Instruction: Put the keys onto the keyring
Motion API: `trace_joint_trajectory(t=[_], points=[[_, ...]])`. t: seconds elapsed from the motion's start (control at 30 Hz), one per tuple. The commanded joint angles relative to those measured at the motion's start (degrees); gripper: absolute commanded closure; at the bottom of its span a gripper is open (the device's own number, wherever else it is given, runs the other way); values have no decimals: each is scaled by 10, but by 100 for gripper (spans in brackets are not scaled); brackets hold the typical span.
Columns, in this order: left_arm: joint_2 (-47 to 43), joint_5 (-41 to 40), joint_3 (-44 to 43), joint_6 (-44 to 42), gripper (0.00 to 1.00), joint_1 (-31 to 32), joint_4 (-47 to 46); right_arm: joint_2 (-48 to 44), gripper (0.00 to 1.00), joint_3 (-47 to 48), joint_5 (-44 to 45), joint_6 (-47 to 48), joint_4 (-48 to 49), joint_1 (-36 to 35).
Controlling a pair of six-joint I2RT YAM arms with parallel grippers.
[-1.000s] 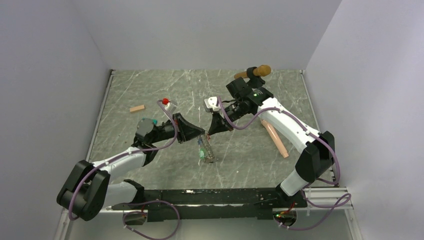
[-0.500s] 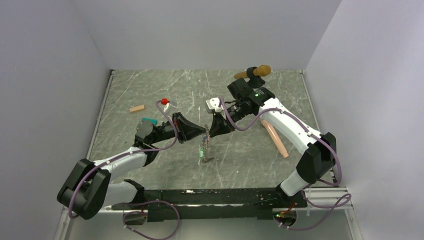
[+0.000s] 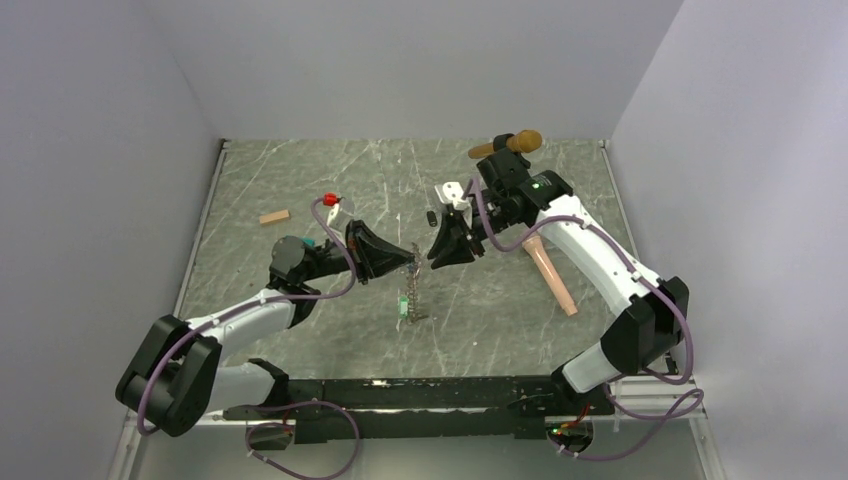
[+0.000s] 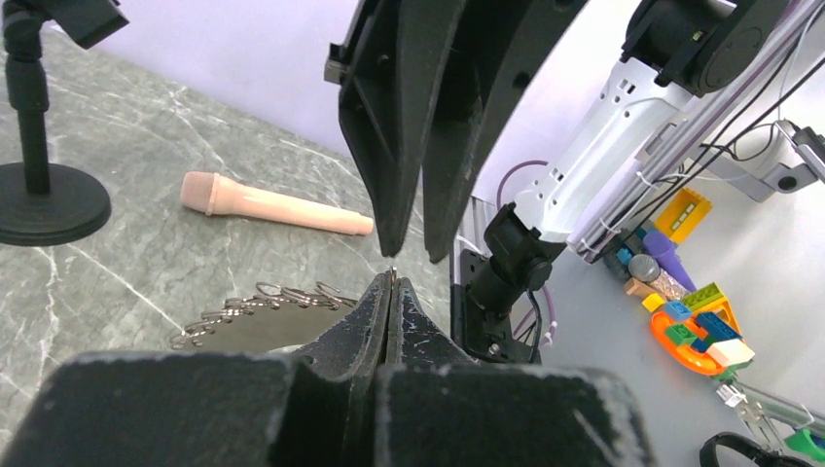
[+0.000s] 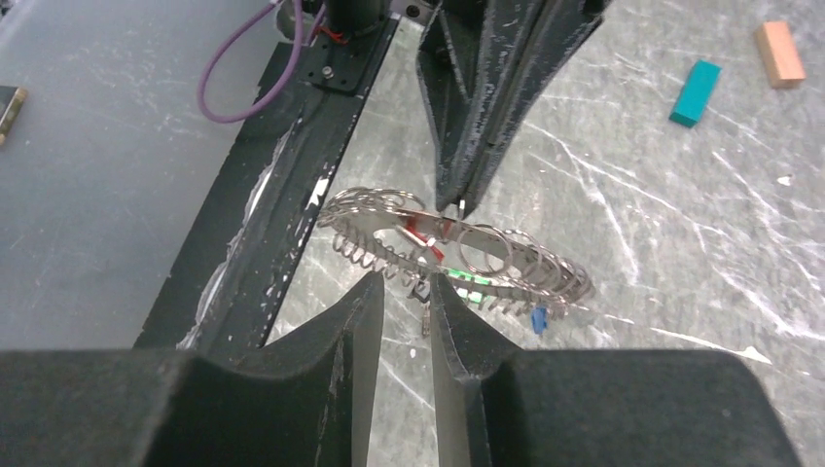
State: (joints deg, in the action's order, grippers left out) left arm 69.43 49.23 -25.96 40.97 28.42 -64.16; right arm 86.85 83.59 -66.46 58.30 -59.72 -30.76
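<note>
Clamped shut, my left jaws pinch the upper edge of the keyring (image 3: 412,293), which hangs on edge below them over the table (image 3: 490,300); I cannot tell whether its lowest part touches the surface. My right jaws stand narrowly apart with nothing between them, tip to tip with the left jaws and just beside the ring without touching it. From my right wrist the ring shows as a toothed metal loop, and the keys (image 5: 424,240) sit along it with red, green and blue tags. Farther out, a pink microphone (image 3: 551,277) lies flat on my right near a black stand (image 4: 44,190). A teal block (image 5: 695,80) and a tan block (image 5: 778,53) lie close together on my left.
</note>
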Motion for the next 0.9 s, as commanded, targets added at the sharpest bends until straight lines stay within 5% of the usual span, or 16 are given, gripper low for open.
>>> trace_joint_trajectory(t=[0.0, 0.3, 0.87], points=[[12, 39, -36, -13, 100, 7, -59, -29, 72, -7, -44, -53, 52, 25], [30, 52, -56, -27, 100, 29, -57, -33, 76, -60, -71, -187, 180, 36], [6, -9, -39, -70, 100, 34, -28, -30, 80, -69, -105, -177, 170, 32]])
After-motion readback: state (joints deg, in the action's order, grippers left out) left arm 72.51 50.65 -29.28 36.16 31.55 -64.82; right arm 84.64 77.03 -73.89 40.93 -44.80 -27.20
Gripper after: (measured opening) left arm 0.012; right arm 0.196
